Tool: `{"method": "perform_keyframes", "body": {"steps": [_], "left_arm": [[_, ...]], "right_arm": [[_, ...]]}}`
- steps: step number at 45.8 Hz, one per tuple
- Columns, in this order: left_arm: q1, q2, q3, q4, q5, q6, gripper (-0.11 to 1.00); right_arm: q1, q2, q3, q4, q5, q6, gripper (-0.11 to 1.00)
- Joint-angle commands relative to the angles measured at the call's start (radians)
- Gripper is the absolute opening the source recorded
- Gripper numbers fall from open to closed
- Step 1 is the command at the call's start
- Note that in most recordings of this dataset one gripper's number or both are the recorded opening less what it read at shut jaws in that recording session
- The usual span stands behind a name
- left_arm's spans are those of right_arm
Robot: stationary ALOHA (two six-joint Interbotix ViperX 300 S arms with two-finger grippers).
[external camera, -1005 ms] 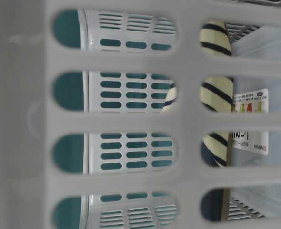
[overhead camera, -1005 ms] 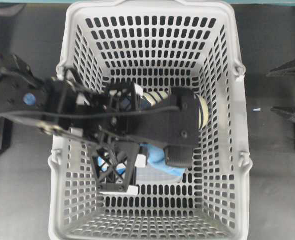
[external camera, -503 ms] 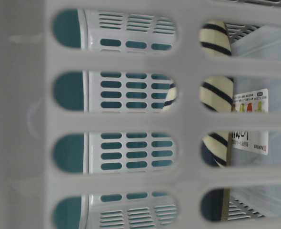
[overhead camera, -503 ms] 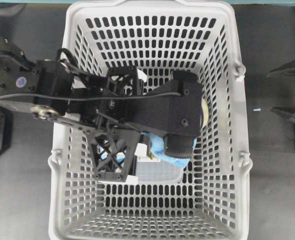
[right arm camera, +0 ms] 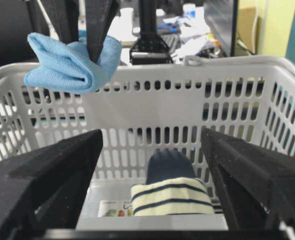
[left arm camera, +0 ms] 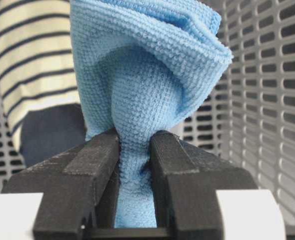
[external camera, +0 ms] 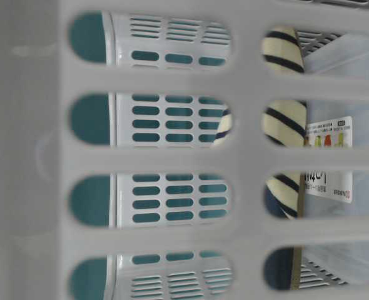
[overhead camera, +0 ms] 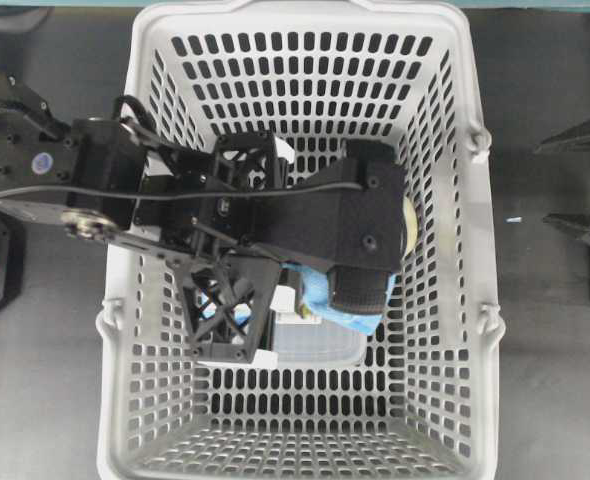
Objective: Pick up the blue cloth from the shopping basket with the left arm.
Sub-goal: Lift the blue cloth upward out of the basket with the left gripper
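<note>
Since a second ago the left end effector [left arm camera: 135, 150] has risen | clamped tight on bunched sky-blue microfibre cloth [left arm camera: 147, 90] | probably clear of grey slotted plastic basket [right arm camera: 187, 100] rim | keep lifting straight, grip firm.

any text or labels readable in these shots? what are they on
No text can be read in full.
White label on the clear plastic container, table-level view: small coloured pictures and dark print, too blurred to read.
Same label in the right wrist view: too small to read.
Blue cloth, striped garment, shopping basket: no text visible.
</note>
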Motion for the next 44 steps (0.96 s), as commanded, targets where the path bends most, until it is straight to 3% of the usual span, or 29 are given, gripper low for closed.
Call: {"method": "perform_keyframes", "body": {"steps": [1, 10, 28, 44], "left_arm": [[-0.002, -0.025, -0.023, 0.003, -0.026, 0.000, 0.15], [-0.017, -0.051, 0.025, 0.003, -0.115, -0.002, 0.15], [-0.021, -0.199, 0.230, 0.003, -0.261, -0.003, 0.15], [-0.021, -0.288, 0.356, 0.003, -0.374, 0.005, 0.15]], "right_arm": [[-0.002, 0.005, -0.009, 0.002, -0.012, 0.002, 0.77], [-0.002, 0.002, -0.009, 0.003, -0.012, 0.003, 0.77], [0.000, -0.011, -0.011, 0.003, -0.012, 0.003, 0.77], [0.000, -0.012, -0.009, 0.003, -0.008, 0.017, 0.77]]}}
